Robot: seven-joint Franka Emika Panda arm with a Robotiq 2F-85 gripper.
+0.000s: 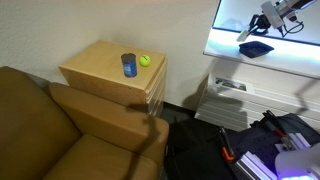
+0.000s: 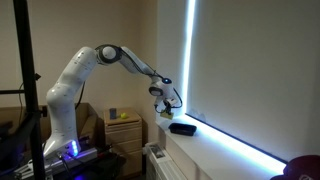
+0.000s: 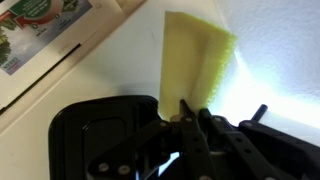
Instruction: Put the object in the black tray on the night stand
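The object (image 3: 195, 60) is a pale yellow-green oblong piece, held by its lower end between my gripper's fingers (image 3: 193, 112) in the wrist view. My gripper (image 1: 262, 22) hangs just above the black tray (image 1: 256, 47), which lies on a white ledge by the bright window. The tray also shows in the wrist view (image 3: 90, 125), below and left of the object, and in an exterior view (image 2: 181, 127) under the gripper (image 2: 165, 97). The night stand (image 1: 110, 65), light tan wood, stands well away beside the sofa; it also shows in an exterior view (image 2: 125, 128).
A blue can (image 1: 129, 65) and a round yellow-green ball (image 1: 145, 60) stand on the night stand's top. A brown sofa (image 1: 70, 130) adjoins it. My black mounting table stands above the floor. A printed sheet (image 3: 40, 25) lies below the ledge.
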